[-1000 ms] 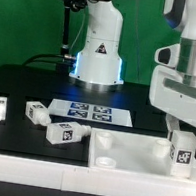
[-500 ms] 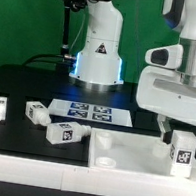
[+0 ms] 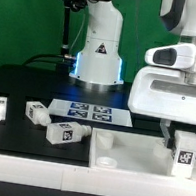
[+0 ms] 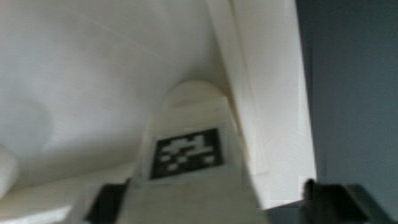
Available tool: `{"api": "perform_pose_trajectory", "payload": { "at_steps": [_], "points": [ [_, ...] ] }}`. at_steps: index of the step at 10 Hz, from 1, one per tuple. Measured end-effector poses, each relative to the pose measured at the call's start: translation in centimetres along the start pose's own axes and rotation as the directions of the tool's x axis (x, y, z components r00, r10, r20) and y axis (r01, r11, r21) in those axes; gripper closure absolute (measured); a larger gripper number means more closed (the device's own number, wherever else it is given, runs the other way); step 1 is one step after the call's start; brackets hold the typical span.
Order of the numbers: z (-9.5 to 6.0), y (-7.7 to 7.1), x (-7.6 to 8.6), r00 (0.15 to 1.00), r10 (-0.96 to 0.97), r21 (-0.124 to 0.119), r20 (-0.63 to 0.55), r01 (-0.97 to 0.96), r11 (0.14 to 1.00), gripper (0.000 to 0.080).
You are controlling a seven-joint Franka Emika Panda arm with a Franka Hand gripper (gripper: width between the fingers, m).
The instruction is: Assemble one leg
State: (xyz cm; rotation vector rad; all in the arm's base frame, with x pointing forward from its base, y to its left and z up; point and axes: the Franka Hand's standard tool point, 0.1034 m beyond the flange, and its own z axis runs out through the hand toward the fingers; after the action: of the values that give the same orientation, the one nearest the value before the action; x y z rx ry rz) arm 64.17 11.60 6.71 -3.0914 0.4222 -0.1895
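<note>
Exterior view: arm reaching straight down at the exterior view's right, claw (image 3: 184, 138) closing around the upright leg (image 3: 184, 154), which stands on the white panel (image 3: 129, 151) on the bench (image 3: 27, 86).

Open desk (image 3: 27, 86) at the exterior view's left front; three loose legs (image 3: 62, 131) and the marker board (image 3: 92, 112) crowd the middle, panel (image 3: 129, 153) rim beside.

white leg (image 3: 184, 152) with black-and-white square tag, three white tagged legs (image 3: 63, 133) alike, black table (image 3: 27, 86), white marker board (image 3: 91, 112), green backdrop (image 3: 27, 15)
</note>
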Motion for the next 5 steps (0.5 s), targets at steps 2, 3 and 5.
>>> {"api": "perform_pose_trajectory", "payload": {
  "at_steps": [2, 3, 5],
  "points": [
    [0.04, 0.42, 0.12, 0.995, 0.095, -0.005, -0.001, -0.095, 0.995, 0.0512],
    [0.05, 0.64, 0.17, 0.988, 0.156, -0.008, -0.001, -0.156, 0.988, 0.0512],
    [0.01, 1.16, 0.19, 0.963, 0.270, -0.032, -0.007, -0.270, 0.962, 0.0512]
  ]
}}
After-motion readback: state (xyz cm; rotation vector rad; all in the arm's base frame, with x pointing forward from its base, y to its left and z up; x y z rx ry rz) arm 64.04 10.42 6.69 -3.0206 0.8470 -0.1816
